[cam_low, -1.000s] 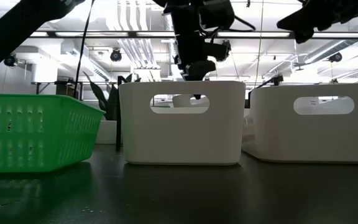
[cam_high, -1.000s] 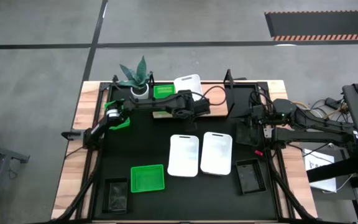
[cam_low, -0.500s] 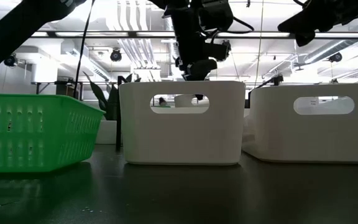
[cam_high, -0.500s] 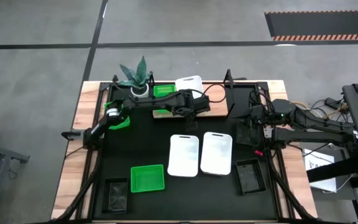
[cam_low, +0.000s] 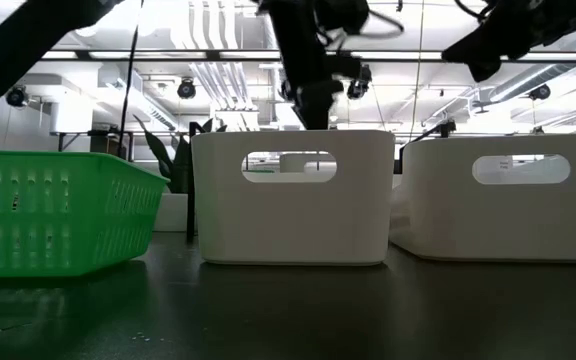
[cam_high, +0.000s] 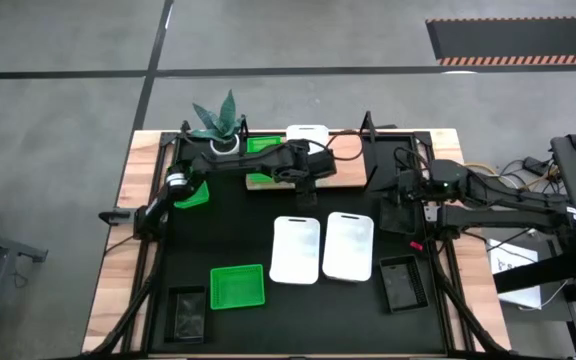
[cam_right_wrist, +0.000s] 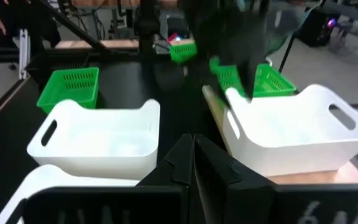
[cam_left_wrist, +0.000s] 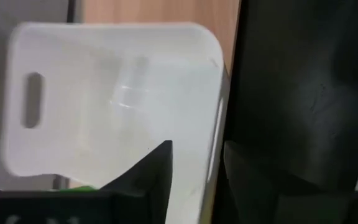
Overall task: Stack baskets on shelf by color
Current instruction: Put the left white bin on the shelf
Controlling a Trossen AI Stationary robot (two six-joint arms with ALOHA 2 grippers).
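A white basket (cam_high: 307, 134) (cam_left_wrist: 114, 99) sits flat on the wooden shelf (cam_high: 350, 165) at the table's far edge, beside a green basket (cam_high: 263, 147). My left gripper (cam_left_wrist: 194, 155) (cam_high: 306, 160) is open over the white basket's near wall (cam_left_wrist: 216, 134), with one finger inside and one outside. Two more white baskets (cam_high: 296, 248) (cam_high: 348, 245) and a green basket (cam_high: 238, 286) stand on the black table, with a black basket (cam_high: 188, 312) (cam_high: 401, 283) near each front corner. My right gripper (cam_right_wrist: 193, 152) (cam_high: 393, 208) waits shut at the right.
A potted plant (cam_high: 218, 122) stands at the shelf's left end. The shelf's black posts (cam_high: 368, 125) rise at its ends. Another green basket stands by the left arm. Cables run along the table's right side (cam_high: 418, 160).
The white basket was tipped a second ago and now sits level on the shelf, a little farther to the right. My left gripper has moved toward the far edge and has risen slightly.
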